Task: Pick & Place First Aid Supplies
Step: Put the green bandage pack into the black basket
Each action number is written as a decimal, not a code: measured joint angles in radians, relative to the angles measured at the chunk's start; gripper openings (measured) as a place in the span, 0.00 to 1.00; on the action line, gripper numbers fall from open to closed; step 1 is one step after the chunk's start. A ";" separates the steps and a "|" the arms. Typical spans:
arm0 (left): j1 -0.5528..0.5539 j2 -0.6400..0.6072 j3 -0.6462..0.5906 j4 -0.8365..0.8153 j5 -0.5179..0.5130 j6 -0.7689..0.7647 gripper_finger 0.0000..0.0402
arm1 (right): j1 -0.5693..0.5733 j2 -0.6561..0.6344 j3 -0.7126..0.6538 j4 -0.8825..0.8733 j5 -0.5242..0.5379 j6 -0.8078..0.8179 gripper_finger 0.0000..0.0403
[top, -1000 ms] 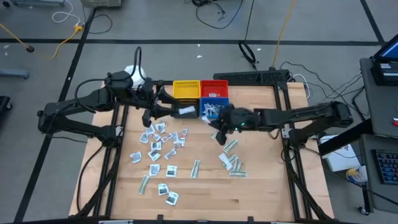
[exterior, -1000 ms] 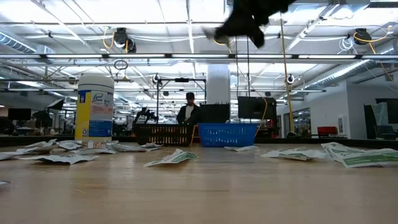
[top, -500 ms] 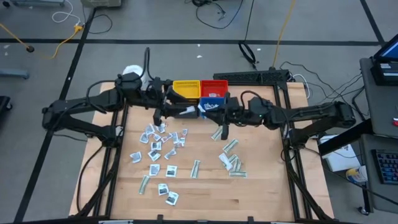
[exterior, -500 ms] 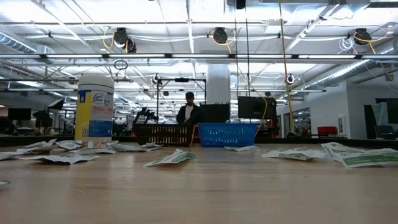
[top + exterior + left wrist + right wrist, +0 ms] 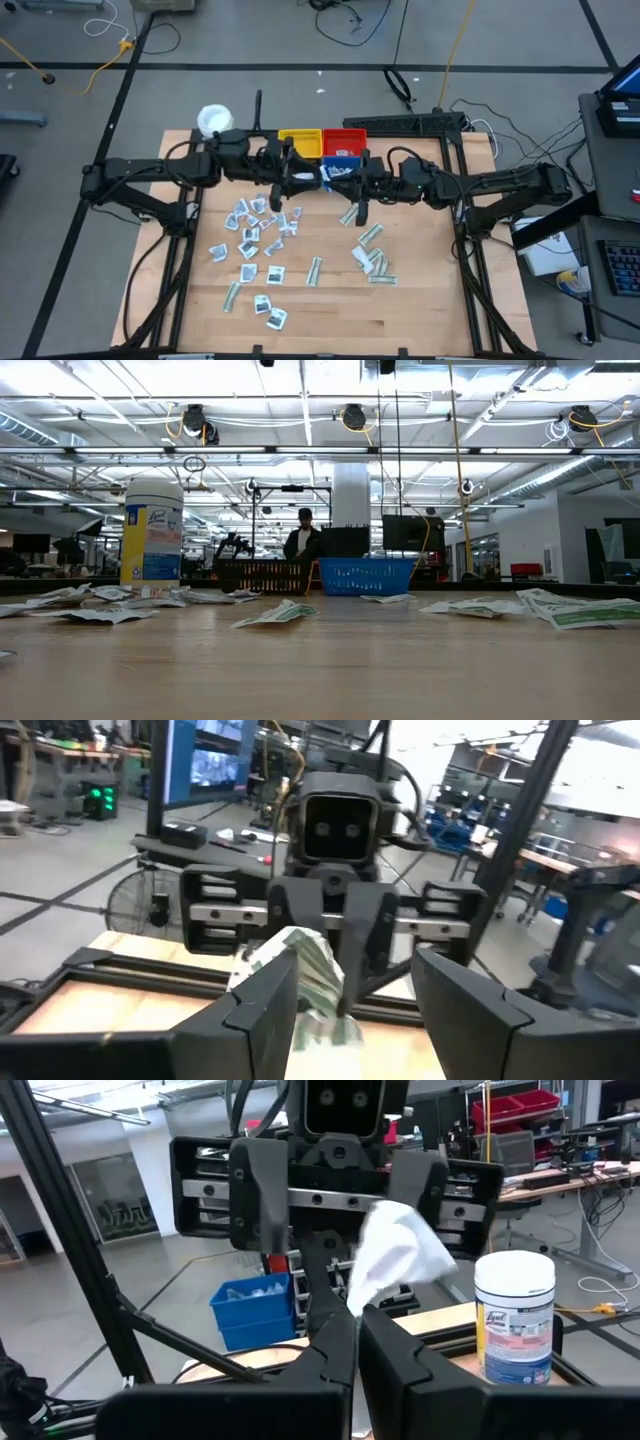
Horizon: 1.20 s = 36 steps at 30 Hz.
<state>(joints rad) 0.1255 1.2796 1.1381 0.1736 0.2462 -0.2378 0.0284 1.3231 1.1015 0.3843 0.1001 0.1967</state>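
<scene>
My right gripper [image 5: 328, 178] hovers level above the blue bin [image 5: 338, 160], shut on one white first aid packet [image 5: 395, 1255]. Facing it from the table's left, my left gripper [image 5: 305, 180] is open. In the left wrist view the packet [image 5: 305, 965] stands between the left gripper's two fingers [image 5: 265, 1010], close to one of them; I cannot tell whether it touches. Many other packets [image 5: 258, 230] lie flat on the wooden table, with long strips [image 5: 370, 255] farther right. My right gripper pinches the packet by its lower end [image 5: 362, 1302] between its two shut fingers [image 5: 335, 1350]. The fingers come level from the table's right. The crumpled packet sticks up past the fingertips, lifted clear of the table and bins.
Yellow bin [image 5: 298, 143] and red bin [image 5: 345, 140] stand at the far edge behind the grippers. A white-lidded jar [image 5: 212, 120] stands at the far left corner. A person [image 5: 303, 540] shows in the room beyond the table.
My right gripper has risen from the table with the packet and turned somewhat, then kept still. My left gripper has travelled toward the table's right edge and a little down, closing in on the right gripper until the packet stands between its open fingers.
</scene>
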 joint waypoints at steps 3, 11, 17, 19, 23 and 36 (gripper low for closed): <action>-0.012 0.013 0.000 0.027 -0.028 0.005 0.50 | 0.006 0.000 0.000 0.000 0.000 0.000 0.00; -0.036 0.013 0.000 0.032 -0.174 0.008 0.50 | 0.006 0.000 0.000 -0.003 0.000 0.004 0.00; -0.041 0.017 0.000 0.008 -0.154 0.007 0.50 | 0.006 0.000 0.000 -0.001 0.000 0.004 0.00; -0.043 0.020 0.000 0.000 -0.153 0.007 0.49 | 0.006 0.000 0.000 -0.001 0.000 0.004 0.00; -0.050 0.019 0.000 0.004 -0.142 0.007 0.40 | 0.006 0.000 0.000 -0.001 -0.001 0.004 0.00; -0.056 0.019 0.000 0.012 -0.138 -0.003 0.01 | 0.013 0.000 0.001 -0.004 0.003 0.000 0.08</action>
<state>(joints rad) 0.0700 1.2987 1.1381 0.1851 0.1078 -0.2405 0.0414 1.3233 1.1023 0.3804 0.1027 0.1969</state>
